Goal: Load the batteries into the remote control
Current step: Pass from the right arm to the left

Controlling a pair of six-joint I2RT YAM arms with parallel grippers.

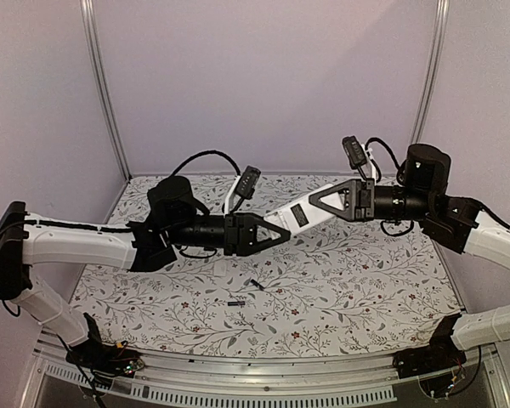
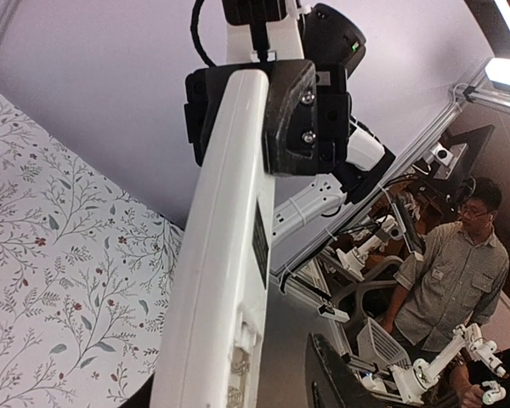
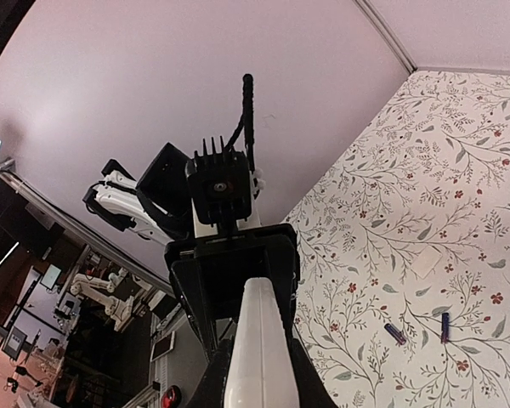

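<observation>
While the remote control (image 1: 291,217) hangs above the table (image 1: 382,280), spanned between both arms, read its long axis as a diagonal in the top view, running from the right gripper (image 1: 321,204) at the far right down to the left gripper (image 1: 279,233) at the near left. You see the right gripper clamped across the far end of the white body, jaws pressed to its two broad faces. You see the left gripper with its jaws apart, astride the opposite end. In the left wrist view one finger (image 2: 344,378) stands clear of the remote with a gap showing, though the other is cropped at the bottom of the frame, so contact on that side cannot be told. Both cells lie on the table, not in the remote. The upper battery (image 1: 255,283) sits almost directly beneath the left fingertips and slightly toward the bases, its axis slanted. The lower battery (image 1: 235,303) lies a little nearer the bases and to the left, its axis roughly left to right. The two are near each other but apart. Judged from this layout, the left gripper is much the nearer to either battery, so the coming pick would fall to it as a downward reach, provided the right arm alone can carry the remote.
</observation>
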